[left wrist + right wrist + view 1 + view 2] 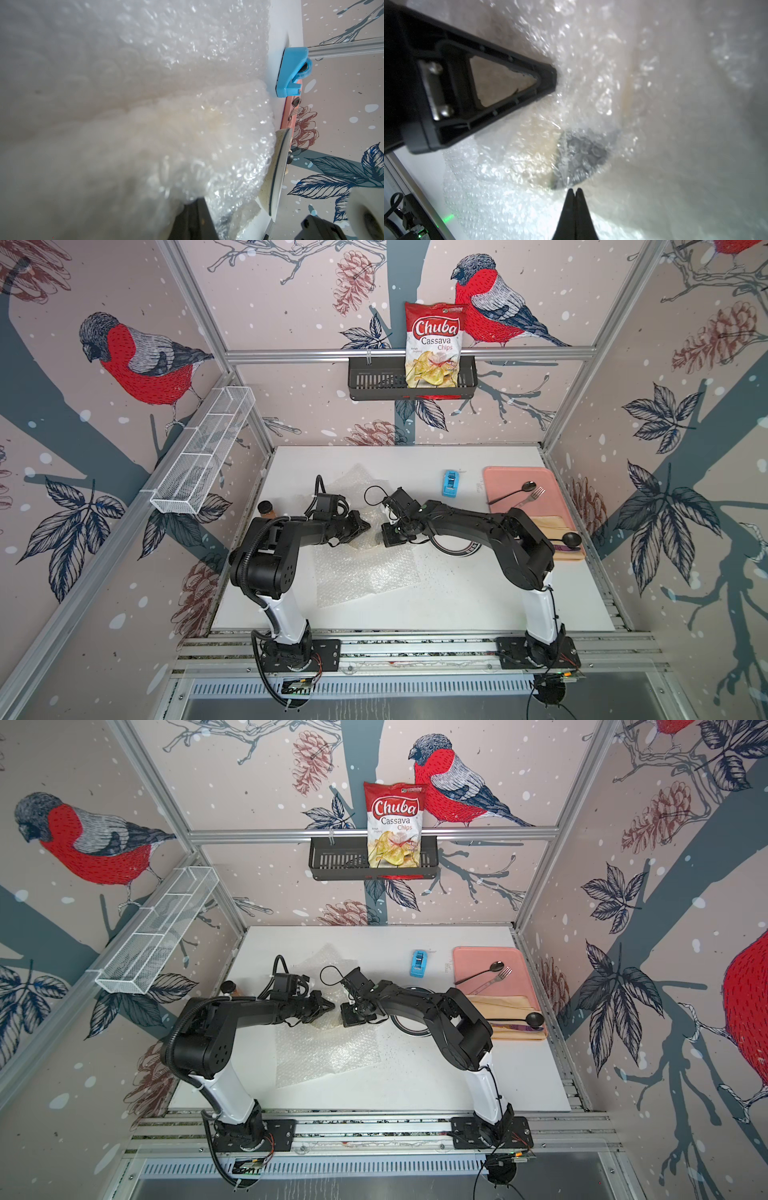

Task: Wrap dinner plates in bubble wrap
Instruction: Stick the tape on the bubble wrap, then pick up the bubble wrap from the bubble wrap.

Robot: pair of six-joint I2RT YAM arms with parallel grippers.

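Left arm: elbow bent, forearm reaching low toward middle of white bench (457,601). left gripper (368,526): black fingers (548,81) clenched, tip pressed into clear bubble wrap sheet (365,576); cannot tell if film is pinched.
Right arm: mirrored pose. right gripper (380,536) faces left one, nearly touching; fingers (569,209) clenched, tips at wrap.
Cream ceramic dinner plate (542,149): under wrap, between grippers.
Second dark-rimmed speckled plate (270,180): bare, on bench beneath right forearm.
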